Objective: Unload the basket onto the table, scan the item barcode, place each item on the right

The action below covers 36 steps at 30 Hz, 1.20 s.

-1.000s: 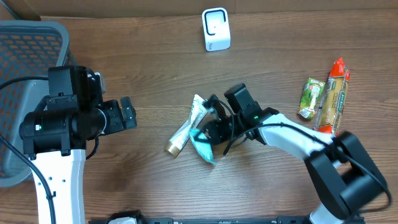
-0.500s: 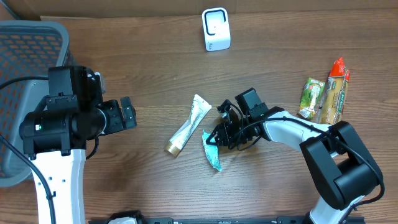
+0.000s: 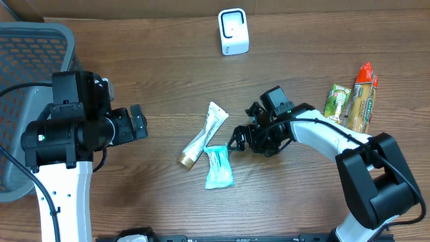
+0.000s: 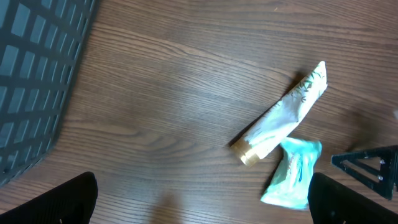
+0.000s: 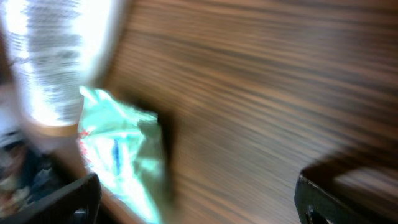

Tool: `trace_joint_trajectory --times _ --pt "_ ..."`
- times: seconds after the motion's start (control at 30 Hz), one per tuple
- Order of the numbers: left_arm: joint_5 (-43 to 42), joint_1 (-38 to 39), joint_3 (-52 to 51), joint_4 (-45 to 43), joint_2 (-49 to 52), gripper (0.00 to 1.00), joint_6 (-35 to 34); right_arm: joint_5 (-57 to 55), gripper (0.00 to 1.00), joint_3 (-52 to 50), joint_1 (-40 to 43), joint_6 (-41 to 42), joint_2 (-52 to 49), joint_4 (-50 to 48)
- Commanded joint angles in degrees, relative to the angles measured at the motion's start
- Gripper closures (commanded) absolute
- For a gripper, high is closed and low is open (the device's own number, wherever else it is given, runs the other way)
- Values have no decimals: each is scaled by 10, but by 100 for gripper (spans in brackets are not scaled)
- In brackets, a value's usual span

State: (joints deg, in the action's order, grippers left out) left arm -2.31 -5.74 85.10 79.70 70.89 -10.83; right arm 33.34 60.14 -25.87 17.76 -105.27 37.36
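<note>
The teal packet [image 3: 218, 167] lies flat on the wooden surface [image 3: 154, 60], held by nothing. Its upper edge is touching or just beside the gold-capped end of a white tube [image 3: 203, 134] that lies slantwise next to it. The right tool [image 3: 243, 132] hangs low just beside the packet. Its fingers stand wide apart with nothing held between them, and the right wrist view shows mostly bare wood in the gap, with part of the packet at one side of it. That view is blurred, so no barcode can be read on the packet.

The white barcode scanner [image 3: 233, 31] stands upright at the far edge of the surface, well apart from both packet and tube. An item therefore has to be lifted and carried up to it, code side turned toward its face. With the packet lying loose and the tool spread, the scan itself does not look done from here. The wide jaws suit a fresh approach, though the thin, soft packet lying flat against the wood may be awkward to pinch.

The left tool [image 3: 139, 122] is also spread wide and empty. It hovers near the grey basket [image 3: 27, 40] on its own side, clear of the work. A green sachet [image 3: 336, 104] and a long orange-and-red packet [image 3: 361, 104] lie side by side at the right edge, likely waiting.
</note>
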Motion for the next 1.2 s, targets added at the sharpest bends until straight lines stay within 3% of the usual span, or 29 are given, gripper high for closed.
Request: trace_joint_trajectory --times 0.0,0.2,0.4,0.57,0.73,0.8,1.0,1.17 --pt "-2 -2 5 -2 0 1 -10 -180 0 33 5 -24 23 64" --pt "-2 -2 5 -2 0 0 -10 -228 0 75 -29 -59 66 136" --pt "-2 -2 5 -2 0 0 -10 -313 0 121 -160 -24 92 160" --pt "-2 -2 5 -2 0 1 -10 -337 0 123 -274 33 77 55" --pt "-2 -2 5 -2 0 0 -10 -335 0 123 -298 107 38 17" --pt "-2 -2 5 -2 0 1 -10 -335 5 123 -298 135 19 17" --pt "-2 -2 5 -2 0 0 -10 -351 39 123 -301 207 -3 22" --pt "-2 -2 5 -2 0 0 -10 -378 41 123 -295 234 -4 46"
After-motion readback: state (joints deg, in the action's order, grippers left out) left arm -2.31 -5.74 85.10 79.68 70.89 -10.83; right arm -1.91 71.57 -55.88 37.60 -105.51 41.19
